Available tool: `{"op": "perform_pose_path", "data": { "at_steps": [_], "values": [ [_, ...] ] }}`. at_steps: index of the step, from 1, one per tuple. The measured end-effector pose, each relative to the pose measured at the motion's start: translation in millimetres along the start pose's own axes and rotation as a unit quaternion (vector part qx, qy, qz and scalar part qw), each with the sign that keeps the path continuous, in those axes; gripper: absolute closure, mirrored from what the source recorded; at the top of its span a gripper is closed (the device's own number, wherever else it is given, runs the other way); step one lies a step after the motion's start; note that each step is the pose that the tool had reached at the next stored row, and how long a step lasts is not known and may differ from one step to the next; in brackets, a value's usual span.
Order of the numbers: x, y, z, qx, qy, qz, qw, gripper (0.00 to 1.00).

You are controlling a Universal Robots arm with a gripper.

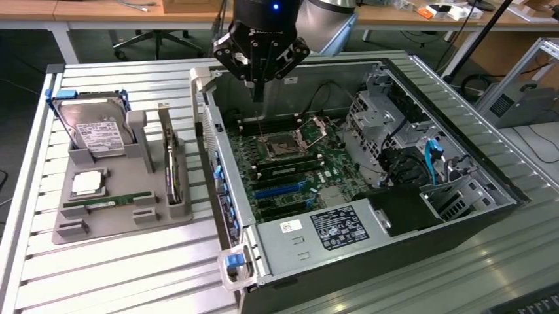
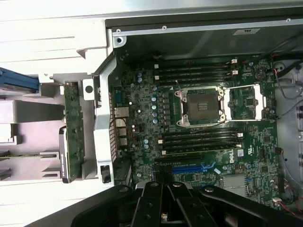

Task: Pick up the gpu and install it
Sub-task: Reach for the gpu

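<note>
Pinched together to one point and holding nothing, my gripper hangs over the 12 o'clock end of the open computer case. On the exterior view's clock face the gpu sits between 7 and 8 o'clock from my fingertips, well apart from them. It stands on its long edge in a slot of the grey tray. Its long axis runs from 12 to 6 o'clock, and the case wall is just beside it at its 3 o'clock. Its broad faces are turned sideways, so I cannot make out the components, and its lower edge is sunk in the slot. Which end carries the metal bracket I cannot tell. At its 9 o'clock the hard drive leans in its own cradle; at 8 o'clock the memory stick stands on its long edge. Inside the case lies the motherboard with its processor socket. In the wrist view my own dark finger links cover part of that board.
</note>
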State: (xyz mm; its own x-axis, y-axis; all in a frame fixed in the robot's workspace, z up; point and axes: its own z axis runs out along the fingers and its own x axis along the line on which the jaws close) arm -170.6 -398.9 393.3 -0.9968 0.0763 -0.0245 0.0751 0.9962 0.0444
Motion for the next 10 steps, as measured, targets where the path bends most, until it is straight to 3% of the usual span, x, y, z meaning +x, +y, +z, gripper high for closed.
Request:
{"op": "perform_pose_path", "data": {
  "at_steps": [10],
  "values": [
    [14.3, -1.1, -0.4, 0.0, 0.0, 0.0, 1.0, 0.89]
  ]
}}
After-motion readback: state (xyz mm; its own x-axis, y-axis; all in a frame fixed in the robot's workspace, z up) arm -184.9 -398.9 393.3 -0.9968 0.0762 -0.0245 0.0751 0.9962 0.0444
